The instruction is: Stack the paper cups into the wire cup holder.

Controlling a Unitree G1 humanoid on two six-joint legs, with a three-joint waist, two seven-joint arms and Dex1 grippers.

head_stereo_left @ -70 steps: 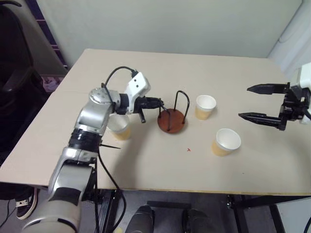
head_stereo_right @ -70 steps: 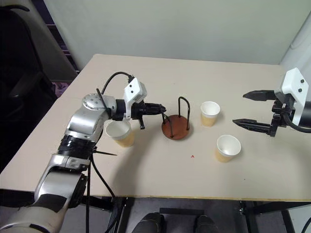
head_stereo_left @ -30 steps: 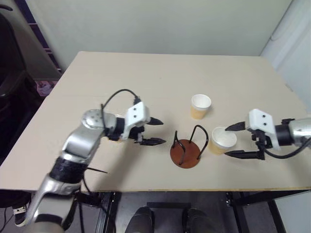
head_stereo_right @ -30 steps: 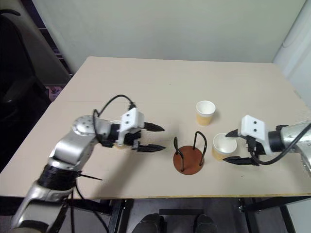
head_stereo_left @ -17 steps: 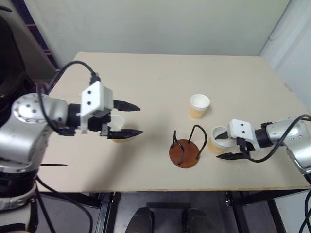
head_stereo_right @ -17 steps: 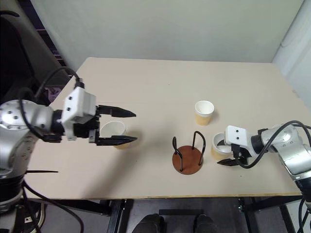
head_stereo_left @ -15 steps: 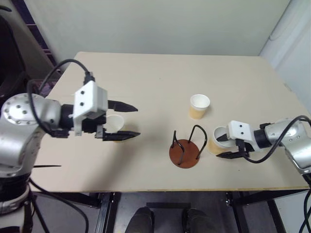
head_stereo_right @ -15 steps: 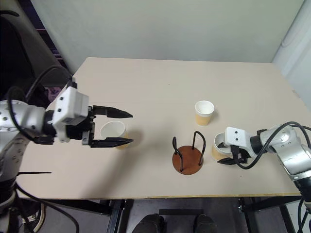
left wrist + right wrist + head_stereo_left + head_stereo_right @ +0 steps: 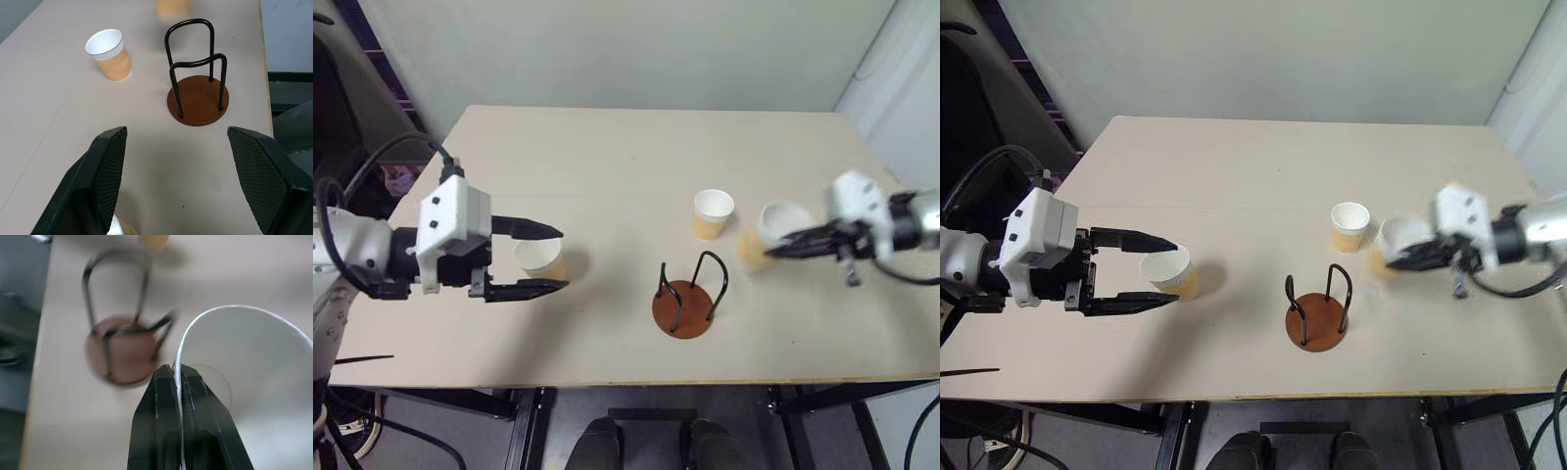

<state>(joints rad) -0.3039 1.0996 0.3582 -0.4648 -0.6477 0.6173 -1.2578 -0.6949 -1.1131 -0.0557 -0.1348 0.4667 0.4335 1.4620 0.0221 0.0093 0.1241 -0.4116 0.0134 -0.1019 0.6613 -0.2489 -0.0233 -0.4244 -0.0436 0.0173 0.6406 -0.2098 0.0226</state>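
While the right gripper (image 9: 178,382) is pinched shut on the rim of one paper cup (image 9: 1397,238), one finger inside the wall and one outside, the cup hangs clear of the table (image 9: 636,157) near its right edge, beside the wire holder (image 9: 685,294). The step in hand appears to be carrying this first cup to the holder; nothing sits between the wire arches yet. The next move calls for bringing the cup over the brown base, upright and centred between the arches, lowering it, then releasing.

A second cup (image 9: 712,213) stands on the table just behind the holder, toward the far edge. A third cup (image 9: 540,259) stands nearer the left edge, below the fingers of the left gripper (image 9: 546,259). Those fingers are spread wide apart and grip nothing. The holder stands near the front edge, roughly midway along it.
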